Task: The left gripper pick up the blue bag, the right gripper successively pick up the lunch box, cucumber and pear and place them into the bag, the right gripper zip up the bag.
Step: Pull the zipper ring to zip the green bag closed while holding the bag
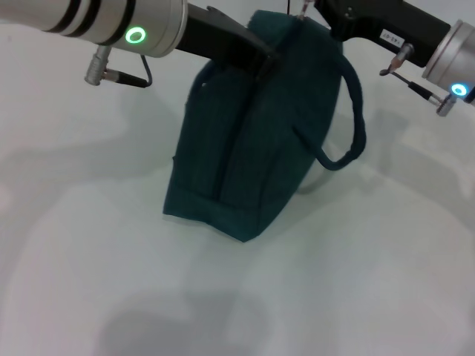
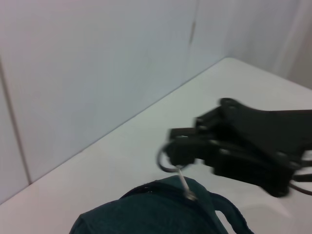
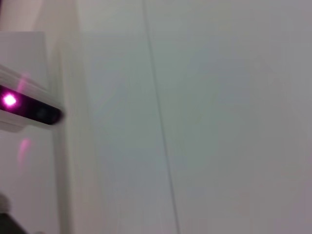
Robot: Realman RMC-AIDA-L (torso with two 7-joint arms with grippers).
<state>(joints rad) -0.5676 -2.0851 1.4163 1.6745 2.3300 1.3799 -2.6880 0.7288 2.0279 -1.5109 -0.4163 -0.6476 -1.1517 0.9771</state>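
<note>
The blue bag stands tilted on the white table, its zipper line running up its side to the top. My left gripper reaches in from the upper left and is shut on the bag's top edge. My right gripper is at the bag's top far corner. In the left wrist view the right gripper is shut on the ring zipper pull, just above the bag. One loop handle hangs free on the right. The lunch box, cucumber and pear are out of view.
The white table spreads around the bag, with a wall close behind its far edge. The right wrist view shows only pale wall panels and a small device with a magenta light.
</note>
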